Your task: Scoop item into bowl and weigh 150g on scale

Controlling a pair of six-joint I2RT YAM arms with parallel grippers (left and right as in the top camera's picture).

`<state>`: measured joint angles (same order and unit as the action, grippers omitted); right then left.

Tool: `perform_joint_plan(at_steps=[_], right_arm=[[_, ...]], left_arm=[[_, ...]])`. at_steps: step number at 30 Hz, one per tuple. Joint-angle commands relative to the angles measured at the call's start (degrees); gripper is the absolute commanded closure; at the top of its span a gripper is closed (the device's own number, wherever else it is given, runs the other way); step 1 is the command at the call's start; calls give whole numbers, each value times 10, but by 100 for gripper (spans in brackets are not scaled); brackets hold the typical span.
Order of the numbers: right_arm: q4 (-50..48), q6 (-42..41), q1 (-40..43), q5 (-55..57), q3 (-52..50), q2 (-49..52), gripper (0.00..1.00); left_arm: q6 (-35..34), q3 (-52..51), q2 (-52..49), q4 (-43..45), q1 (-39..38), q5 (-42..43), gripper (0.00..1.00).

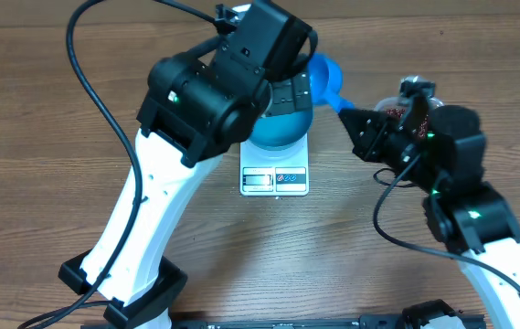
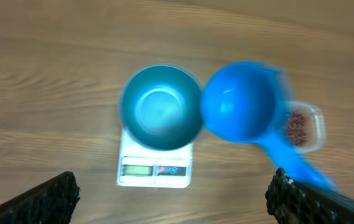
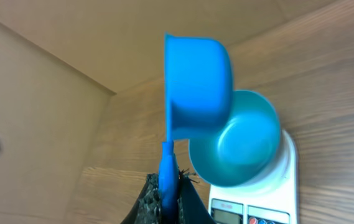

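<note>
The blue bowl (image 2: 161, 107) sits on the white scale (image 2: 155, 169), which stands on the wooden table (image 1: 49, 174) between the two arms. The bowl is wider than the scale and covers most of it, so only the edge with the display strip and buttons shows, on the side facing the arm bases. The bowl stands upright, and its smooth blue inside shows clearly from the left wrist camera. The left gripper (image 2: 173, 194) hangs above the bowl with its jaws spread wide and nothing between them. Its dark fingers (image 2: 46, 200) show only at the lower corners of that view. The right gripper (image 3: 164, 202) is closed on the handle of a small blue scoop (image 3: 198, 81). It holds the scoop's cup up by the bowl's rim, on the side toward the right arm. In the wrist views the cup overlaps the rim, but the pictures do not show whether the two touch. The cup is blurred in the left wrist view, where its open side faces the camera. The dark red beans (image 2: 296, 126) lie in a clear plastic tub (image 2: 318, 121) on the table, beyond the scoop and apart from the scale. From overhead the right arm hides part of the tub.
</note>
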<state>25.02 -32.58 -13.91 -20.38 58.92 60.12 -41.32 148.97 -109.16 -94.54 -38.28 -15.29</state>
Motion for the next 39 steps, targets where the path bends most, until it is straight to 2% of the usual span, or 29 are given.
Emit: perform_joint_plan(at_steps=[1, 6, 9, 12, 15, 22, 23, 24, 25, 30, 34, 39], right_arm=[[35, 36, -1, 36, 44, -24, 96], [135, 47, -1, 157, 73, -68, 96], [179, 59, -1, 189, 78, -90, 96], [226, 59, -1, 242, 78, -110, 96], [266, 59, -1, 290, 78, -116, 96], [316, 57, -1, 294, 78, -116, 96], [322, 57, -1, 294, 78, -116, 96], [326, 57, -1, 294, 78, -116, 96], [333, 57, -1, 294, 78, -115, 96], [354, 59, -1, 325, 78, -112, 96], [376, 59, -1, 330, 78, -111, 96], [388, 61, -1, 331, 78, -111, 96]], left_arm=[[28, 3, -7, -23, 27, -12, 0], [96, -12, -7, -23, 46, 14, 0], [136, -33, -8, -21, 46, 14, 0], [184, -88, -12, -10, 46, 14, 0], [184, -139, -22, -4, 46, 14, 1], [184, -191, -65, 11, 46, 29, 0], [184, -191, -72, 13, 45, 38, 30], [184, -191, -78, 17, 45, 51, 66], [183, -191, -84, 21, 45, 73, 96], [179, -193, -87, 48, 44, 136, 96], [165, -205, -87, 52, 34, 139, 95], [183, -287, -58, 103, 13, 153, 95]])
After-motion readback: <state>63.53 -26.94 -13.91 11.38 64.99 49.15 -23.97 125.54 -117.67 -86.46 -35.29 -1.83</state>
